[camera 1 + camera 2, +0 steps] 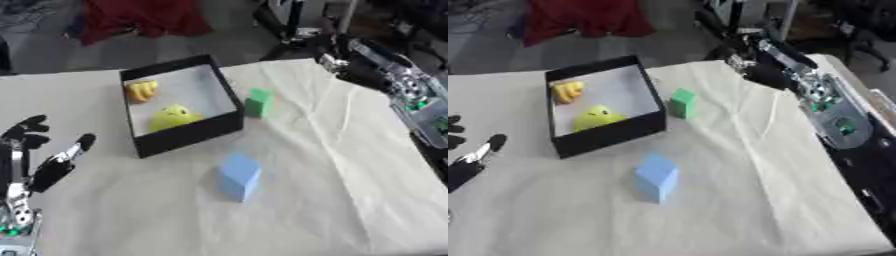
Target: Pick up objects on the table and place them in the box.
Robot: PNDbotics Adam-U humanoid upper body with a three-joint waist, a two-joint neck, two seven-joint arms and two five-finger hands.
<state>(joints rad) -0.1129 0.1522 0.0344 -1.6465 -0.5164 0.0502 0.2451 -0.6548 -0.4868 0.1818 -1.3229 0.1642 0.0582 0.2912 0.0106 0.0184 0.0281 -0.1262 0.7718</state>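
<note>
We see a table covered with a creased cream cloth [350,190]. Toward its far left part sits an open black square box with a pale floor [188,132], turned a little askew. Inside it lie two yellow things: an orange-yellow curved object [142,90] by the far left wall and a rounded lemon-yellow object [174,116] near the front wall; we cannot make out what either one is.

Just beside the box's right wall, apart from it by a narrow strip of cloth, stands a small green block [258,102]. A larger light blue block [238,176] stands upright near the middle of the table, in front of the box's near right corner and well apart from the green block.

Our left hand [39,162] shows at the left edge of the table, fingers partly bent and pointing right, holding nothing and touching no block. Our right hand [750,65] hangs over the far right corner of the table at the end of its silver-jointed arm; it is dark and partly hidden, and we cannot tell how its fingers stand.
</note>
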